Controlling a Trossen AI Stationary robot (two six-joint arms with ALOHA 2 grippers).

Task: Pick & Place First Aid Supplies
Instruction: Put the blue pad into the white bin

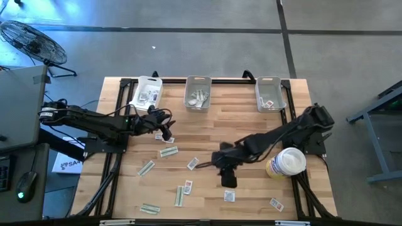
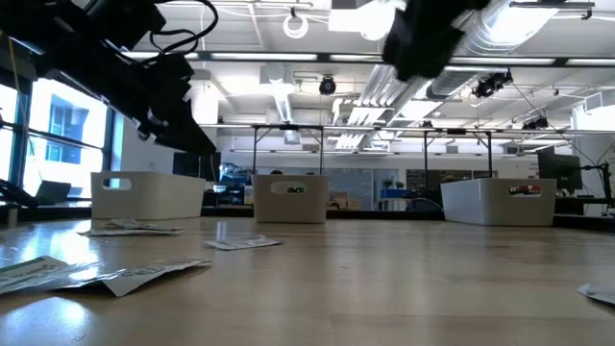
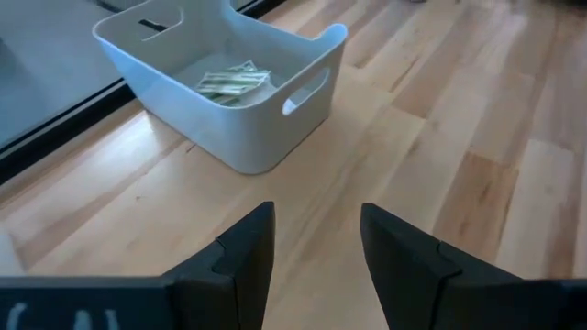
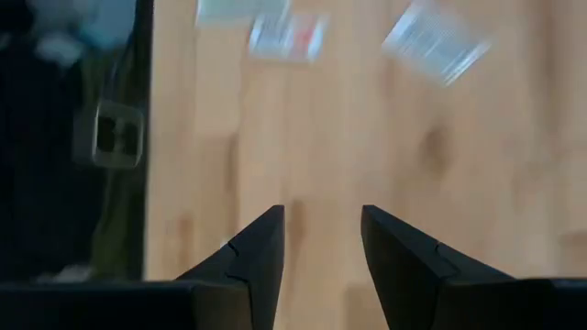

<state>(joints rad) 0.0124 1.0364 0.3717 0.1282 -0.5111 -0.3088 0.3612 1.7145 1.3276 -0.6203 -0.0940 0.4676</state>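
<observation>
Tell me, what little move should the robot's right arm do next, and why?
Probably lower the right gripper onto one of the loose packets just past it. Its fingers are open and empty above bare wood, and several packets still lie scattered on the table. The left gripper, also open and empty, is by the left bin.

Butcher-block wooden table with black frame, on a grey concrete floor crossed by dark seams. Standing fan at far left on the floor. Grey desk beside the table's left, computer mouse with green glow on it. Blue-grey metal frame at right edge. Low view: open office-like hall, white ceiling with long strip lights, exposed ducts, window at left, black rail frame behind the table.
</observation>
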